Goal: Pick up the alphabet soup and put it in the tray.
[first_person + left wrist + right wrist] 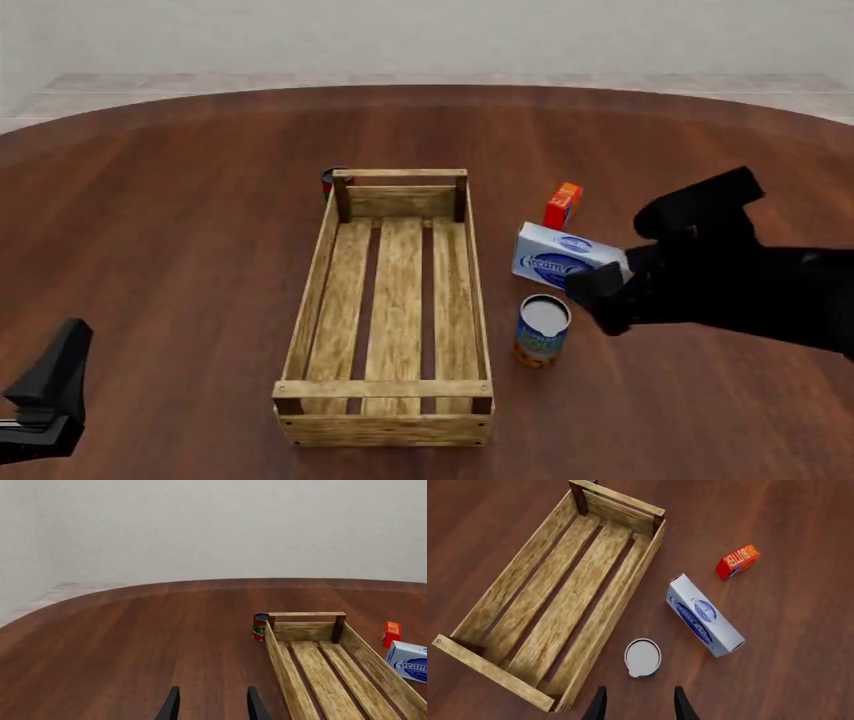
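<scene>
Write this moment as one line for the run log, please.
phase: approach | right gripper: open, above alphabet soup | soup: upright on table, beside tray | left gripper: open, idle

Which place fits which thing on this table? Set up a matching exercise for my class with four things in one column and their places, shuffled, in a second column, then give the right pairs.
Things
1. alphabet soup
2. cream cheese box
3. small orange-red box
4. red can with dark top

Places
A. outside the far left corner of the tray
B. upright just right of the tray's near half
C. farthest back on the tray's right side
D. lying flat between the orange-red box and the soup can

Pairs: 1-B, 2-D, 3-C, 4-A
</scene>
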Controlling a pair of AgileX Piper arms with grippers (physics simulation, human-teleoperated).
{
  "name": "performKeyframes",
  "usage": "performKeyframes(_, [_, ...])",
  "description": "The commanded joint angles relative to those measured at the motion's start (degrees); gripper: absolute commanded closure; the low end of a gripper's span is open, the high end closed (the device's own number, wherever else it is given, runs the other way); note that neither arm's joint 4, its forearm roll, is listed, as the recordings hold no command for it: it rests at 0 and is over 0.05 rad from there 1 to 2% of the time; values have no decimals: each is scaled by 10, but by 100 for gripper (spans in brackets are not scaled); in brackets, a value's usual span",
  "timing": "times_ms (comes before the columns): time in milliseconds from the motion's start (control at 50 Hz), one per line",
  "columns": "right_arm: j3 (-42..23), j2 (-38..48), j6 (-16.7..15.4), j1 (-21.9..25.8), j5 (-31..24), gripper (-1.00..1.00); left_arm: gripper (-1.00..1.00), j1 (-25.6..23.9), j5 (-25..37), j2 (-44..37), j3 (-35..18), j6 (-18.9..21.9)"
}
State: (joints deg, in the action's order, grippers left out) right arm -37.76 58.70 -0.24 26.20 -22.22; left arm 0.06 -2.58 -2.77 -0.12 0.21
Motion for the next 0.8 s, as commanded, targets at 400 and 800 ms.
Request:
performKeyframes(400, [20, 117, 8, -4, 94, -100, -100, 0, 2, 2, 0, 0])
performKeyframes(800, [27, 163, 10, -5, 132, -100, -100, -1, 2, 2, 0, 0])
